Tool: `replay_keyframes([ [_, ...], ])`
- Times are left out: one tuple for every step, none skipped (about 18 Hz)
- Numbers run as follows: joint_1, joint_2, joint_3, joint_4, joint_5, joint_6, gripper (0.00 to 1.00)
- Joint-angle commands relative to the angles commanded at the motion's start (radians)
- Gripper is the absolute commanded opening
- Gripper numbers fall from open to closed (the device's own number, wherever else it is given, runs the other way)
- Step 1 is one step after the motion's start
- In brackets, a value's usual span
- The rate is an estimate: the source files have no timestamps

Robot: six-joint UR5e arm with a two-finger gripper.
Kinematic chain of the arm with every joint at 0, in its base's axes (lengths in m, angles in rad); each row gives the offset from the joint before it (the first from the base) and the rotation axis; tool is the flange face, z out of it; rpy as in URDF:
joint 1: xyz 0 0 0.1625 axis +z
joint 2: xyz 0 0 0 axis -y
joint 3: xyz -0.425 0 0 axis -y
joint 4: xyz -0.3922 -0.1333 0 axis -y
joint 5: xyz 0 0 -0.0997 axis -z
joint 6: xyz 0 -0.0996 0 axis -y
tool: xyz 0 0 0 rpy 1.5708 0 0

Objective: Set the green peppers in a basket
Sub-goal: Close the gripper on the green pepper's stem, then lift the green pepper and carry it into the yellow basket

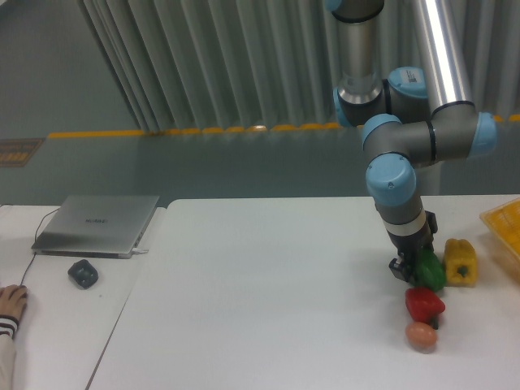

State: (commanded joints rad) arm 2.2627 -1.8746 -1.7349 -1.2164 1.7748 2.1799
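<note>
1. One hand [10,302] lies at the far left edge, well left of the green pepper; a dark mouse [83,273] and a closed laptop [96,225] sit just right of the hand, all well apart from the work.
2. Nearer the middle, the white table [268,284] is bare up to the green pepper.
3. Just left of and above the green pepper [429,269], the gripper [404,267] is down at its left side, touching or nearly so. Whether the fingers are spread or closed on it I cannot tell; they are too small and dark to read.
4. Below the green pepper lie a red pepper [424,303] and an egg [421,334]; a yellow pepper [459,262] stands just to its right.
5. Far right of the green pepper, the basket [502,221] shows only its corner at the frame edge.
6. Judgement: this is the grasp. Centre the fingers across the lobes, grip firmly since the skin looks slick, then lift straight up clear of the yellow pepper before moving right.
</note>
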Motion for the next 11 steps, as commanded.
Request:
replay_keyframes([
  [-0.011, 0.006, 0.005, 0.000, 0.000, -0.015, 0.48],
  [-0.023, 0.020, 0.011, -0.002, 0.000, -0.029, 0.48],
  [-0.032, 0.041, 0.018, -0.006, -0.002, -0.035, 0.48],
  [-0.035, 0.072, 0.028, -0.017, -0.002, -0.038, 0.48],
  [-0.035, 0.098, 0.029, -0.020, -0.002, -0.038, 0.49],
  [-0.035, 0.121, 0.031, -0.024, -0.002, -0.038, 0.49],
  [-0.029, 0.135, 0.035, -0.031, 0.000, -0.035, 0.49],
  [-0.025, 0.141, 0.040, -0.037, 0.002, -0.035, 0.49],
  [-0.012, 0.152, 0.043, -0.043, 0.011, -0.031, 0.49],
  [0.018, 0.164, 0.041, -0.054, 0.011, -0.023, 0.49],
  [0.058, 0.172, 0.041, -0.061, 0.011, -0.019, 0.49],
])
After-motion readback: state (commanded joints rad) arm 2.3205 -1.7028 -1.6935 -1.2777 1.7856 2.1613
